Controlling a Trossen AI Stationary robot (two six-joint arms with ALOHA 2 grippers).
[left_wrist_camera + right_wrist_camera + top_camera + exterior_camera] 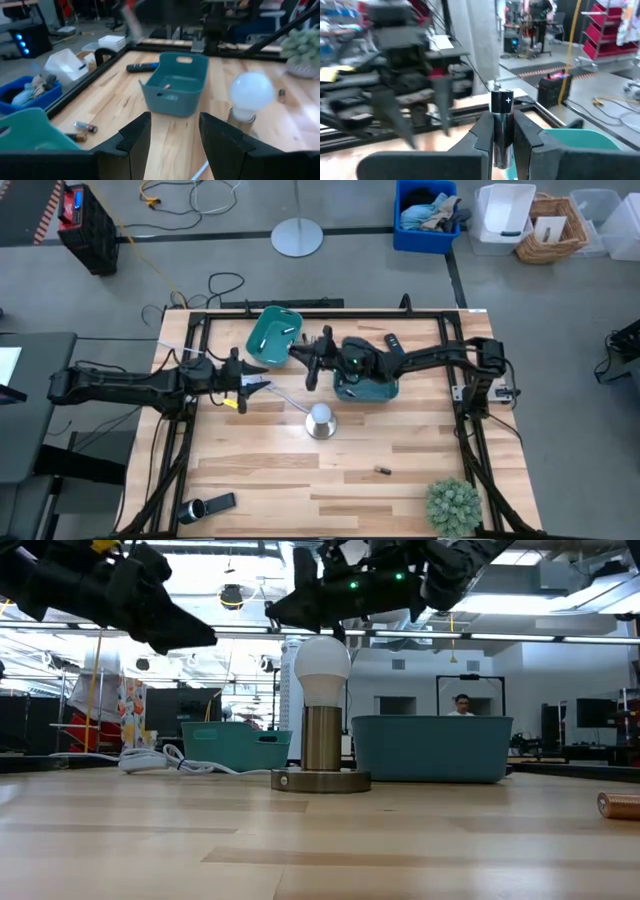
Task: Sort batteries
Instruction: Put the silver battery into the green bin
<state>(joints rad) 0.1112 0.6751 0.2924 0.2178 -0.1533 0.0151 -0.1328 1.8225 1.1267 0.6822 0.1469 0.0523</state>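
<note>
My right gripper [503,131] is shut on a black battery [502,106] marked with a plus. It hovers above the table between the two teal bins [274,336] [372,388], near the bulb lamp [320,420]. My left gripper [175,127] is open and empty; it hovers left of the lamp [258,386]. Two batteries [84,128] lie on the table by the near teal bin [22,134]. Two small batteries lie inside the far bin [175,85]. Another battery [382,471] lies alone on the wood near the plant. My right gripper pinches the black battery between its two fingers [482,127], around the lower part of its barrel [502,125]. The battery stands along the fingers with its plus end [502,95] sticking out past the fingertips. It is lifted clear of the table.
The bulb lamp [320,710] stands mid-table in front of both bins. A black remote [142,66] lies at the far edge. A flashlight [193,509] and a black bar [221,501] lie at the near left corner, a plant [453,505] at the near right. A white cable [160,762] trails by the left bin.
</note>
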